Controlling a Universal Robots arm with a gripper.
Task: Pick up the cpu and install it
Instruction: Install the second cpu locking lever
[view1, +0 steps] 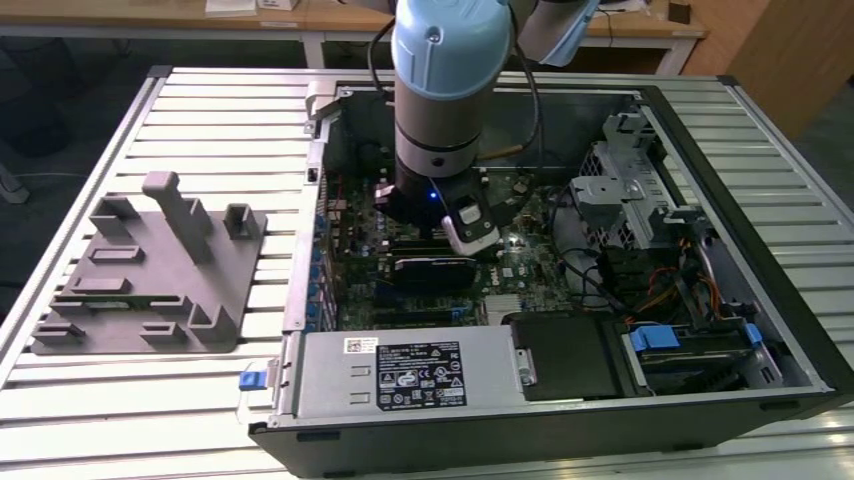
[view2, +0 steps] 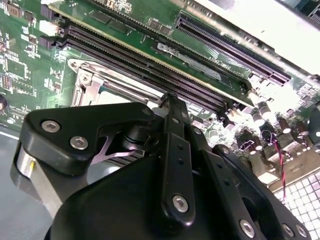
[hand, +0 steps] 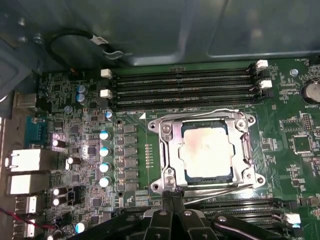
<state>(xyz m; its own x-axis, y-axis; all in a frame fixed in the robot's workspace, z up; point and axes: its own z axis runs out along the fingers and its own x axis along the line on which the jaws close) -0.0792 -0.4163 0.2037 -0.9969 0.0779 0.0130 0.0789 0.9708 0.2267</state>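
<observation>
A slatted metal counter (view1: 200, 95) is carrying an open computer case (view1: 747, 300) lying on its side, with wooden desks running along the back of the room. Near the counter's edge on the exterior view's left, a grey moulded fixture (view1: 147, 275) is sitting well apart from the case. The arm (view1: 447, 90) is reaching straight down into the case, over the green motherboard (hand: 75, 150). The cpu (hand: 206, 150) is lying flat in the socket frame (hand: 167, 150) at the middle of the board, silver face up; it is nearly square, so no long axis is showing, and its edges are running parallel to the frame and to the memory slots (hand: 180, 85). The jaws (hand: 173, 200) are pressed together with nothing between them, their tips hanging just beside the frame's near edge, at the thin wire lever (hand: 215, 192) running along that side; whether they are touching the lever I cannot tell. More dark slots (view2: 150, 75) are flanking the socket on both sides, and a row of round capacitors (hand: 104, 157) is standing beside the frame. Inside the case, toward the counter's near edge, a grey power supply box (view1: 400, 375) is sitting next to a drive bay with blue tabs (view1: 657, 338), and cables are crowding the side on the exterior view's right.
</observation>
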